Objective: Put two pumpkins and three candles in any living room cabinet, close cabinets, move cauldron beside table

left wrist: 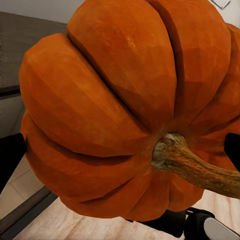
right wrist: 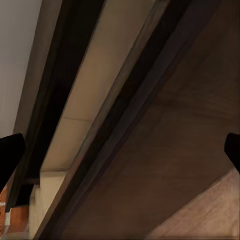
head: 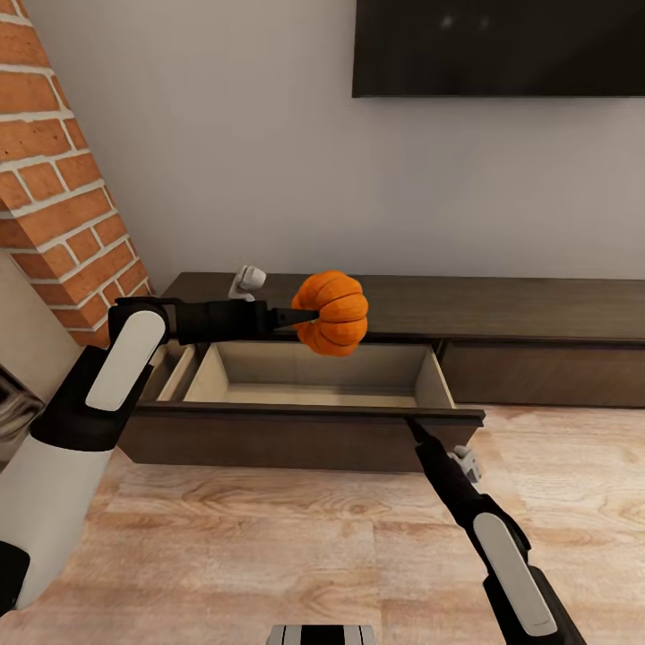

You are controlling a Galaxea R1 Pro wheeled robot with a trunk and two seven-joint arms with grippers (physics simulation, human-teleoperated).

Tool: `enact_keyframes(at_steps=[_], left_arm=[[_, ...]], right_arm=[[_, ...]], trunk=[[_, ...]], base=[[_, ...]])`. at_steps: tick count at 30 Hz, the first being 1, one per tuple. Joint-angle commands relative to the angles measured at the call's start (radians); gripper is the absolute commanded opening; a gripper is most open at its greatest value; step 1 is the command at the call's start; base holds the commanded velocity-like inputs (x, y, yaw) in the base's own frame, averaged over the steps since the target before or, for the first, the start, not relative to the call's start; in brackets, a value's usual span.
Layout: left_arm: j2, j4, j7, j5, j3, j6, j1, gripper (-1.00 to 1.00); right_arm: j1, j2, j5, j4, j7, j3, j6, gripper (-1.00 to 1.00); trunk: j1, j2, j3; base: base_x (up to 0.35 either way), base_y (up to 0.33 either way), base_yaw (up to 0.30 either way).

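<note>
Domestic living room. Evidenced by a dark flat television (head: pixel 498 47) mounted on a plain pale wall (head: pixel 233 143), a long low dark brown TV cabinet (head: pixel 537 309) beneath it, a red brick chimney breast (head: pixel 55 179) alongside, and light wood plank flooring (head: pixel 269 546).

No text, label, brand or number can be read anywhere — not on any surface.

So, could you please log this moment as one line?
left gripper: holds pumpkin above open drawer | right gripper: at drawer front | drawer: nothing seen inside
</note>
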State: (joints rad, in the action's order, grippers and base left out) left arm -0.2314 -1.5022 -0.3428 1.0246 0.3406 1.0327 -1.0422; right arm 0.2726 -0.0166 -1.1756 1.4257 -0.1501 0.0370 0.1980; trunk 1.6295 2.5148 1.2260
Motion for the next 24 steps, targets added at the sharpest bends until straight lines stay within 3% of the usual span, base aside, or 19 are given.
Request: enact_keyframes(at_steps=[1, 11, 18, 24], left_arm=[[-0.001, 0.000, -0.010, -0.006, 0.000, 0.001, -0.001, -1.00], [-0.002, 0.000, -0.009, -0.008, -0.001, 0.001, -0.001, -1.00], [-0.001, 0.006, 0.009, -0.008, -0.004, 0.000, -0.001, -1.00], [-0.002, 0.015, 0.016, -0.008, -0.004, 0.000, -0.001, -1.00]], right_arm=[[-0.009, -0.001, -0.008, 0.020, -0.016, 0.001, 0.005, 1.00], [-0.042, -0.003, -0.015, 0.097, -0.070, 0.001, 0.033, 1.00], [-0.047, -0.003, -0.016, 0.137, -0.186, 0.000, 0.053, 1.00], [-0.047, -0.003, -0.015, 0.145, -0.218, -0.009, 0.052, 1.00]], trunk=[[0.000, 0.000, 0.001], [0.000, 0.000, 0.001], [0.000, 0.000, 0.001], [0.000, 0.000, 0.001]], base=[[0.000, 0.000, 0.000], [0.000, 0.000, 0.000], [0.000, 0.000, 0.000], [0.000, 0.000, 0.000]])
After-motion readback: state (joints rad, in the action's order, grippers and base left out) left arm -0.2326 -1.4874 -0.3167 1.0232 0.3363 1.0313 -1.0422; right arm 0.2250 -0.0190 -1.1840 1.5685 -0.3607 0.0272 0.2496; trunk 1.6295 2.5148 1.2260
